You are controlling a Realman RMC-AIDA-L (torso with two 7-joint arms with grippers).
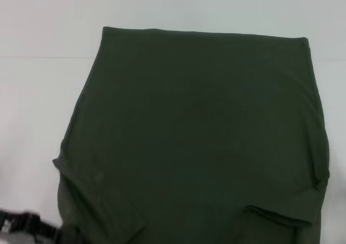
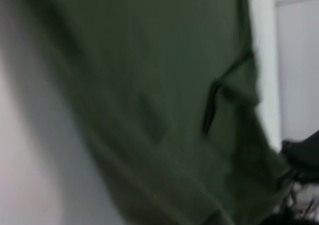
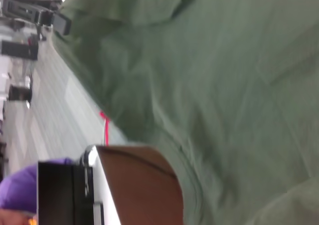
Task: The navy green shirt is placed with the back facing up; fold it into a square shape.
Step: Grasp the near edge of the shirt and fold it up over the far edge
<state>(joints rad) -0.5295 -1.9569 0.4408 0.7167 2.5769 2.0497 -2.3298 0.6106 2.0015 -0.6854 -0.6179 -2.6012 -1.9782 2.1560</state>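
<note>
Navy green shirt flat on table, left tool beside

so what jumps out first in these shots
The dark green shirt fills most of the white table, plain side up, with both sleeves folded in near the front edge. Only a dark bit of the left arm shows, at the lower left corner of the head view.
</note>
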